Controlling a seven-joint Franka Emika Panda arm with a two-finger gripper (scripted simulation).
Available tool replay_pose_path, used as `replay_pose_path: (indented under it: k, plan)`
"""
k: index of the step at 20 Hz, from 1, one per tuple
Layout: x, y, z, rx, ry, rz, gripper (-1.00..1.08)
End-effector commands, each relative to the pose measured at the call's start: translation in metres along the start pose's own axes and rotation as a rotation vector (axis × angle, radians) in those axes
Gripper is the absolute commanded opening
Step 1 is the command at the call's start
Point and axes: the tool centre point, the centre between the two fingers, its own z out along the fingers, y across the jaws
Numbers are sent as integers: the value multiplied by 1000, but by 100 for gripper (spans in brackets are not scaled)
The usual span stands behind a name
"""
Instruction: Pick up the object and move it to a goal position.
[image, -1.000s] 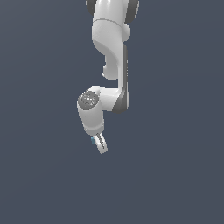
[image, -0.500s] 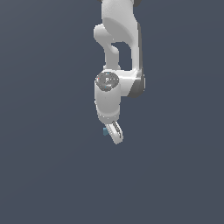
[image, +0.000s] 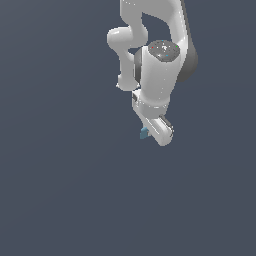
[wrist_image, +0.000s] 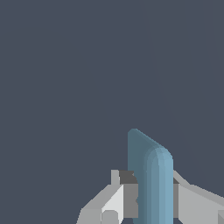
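Plain dark slate-grey background fills both views. White arm (image: 159, 70) descends from twelve o'clock; its hand (image: 150, 131) is clamped on the teal-blue block (wrist_image: 151, 179), carried aloft, protruding at nine o'clock.

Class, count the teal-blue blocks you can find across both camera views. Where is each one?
1. The teal-blue block sits between the fingers of the gripper, poking out at its tip in the exterior view. Both views show the same block; no others are visible.

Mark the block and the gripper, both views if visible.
block (wrist_image: 151, 183), wrist view: middle of its blue face.
block (image: 144, 133), exterior view: the sliver showing beside the gripper.
gripper (image: 159, 131), exterior view: at the fingers.
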Motion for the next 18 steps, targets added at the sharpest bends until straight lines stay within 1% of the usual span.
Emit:
replay_pose_path:
  k: [1,7,11,14,18]
  plan:
    - [-23,-4,-23,-1,1,1,-100]
    - [-76,-16,-76,-1,2,1,-100]
    - [-107,-24,-107,-1,2,1,-100]
    - [-124,-29,-125,-1,1,0,-100]
    - [-139,-34,-139,-1,0,0,-100]
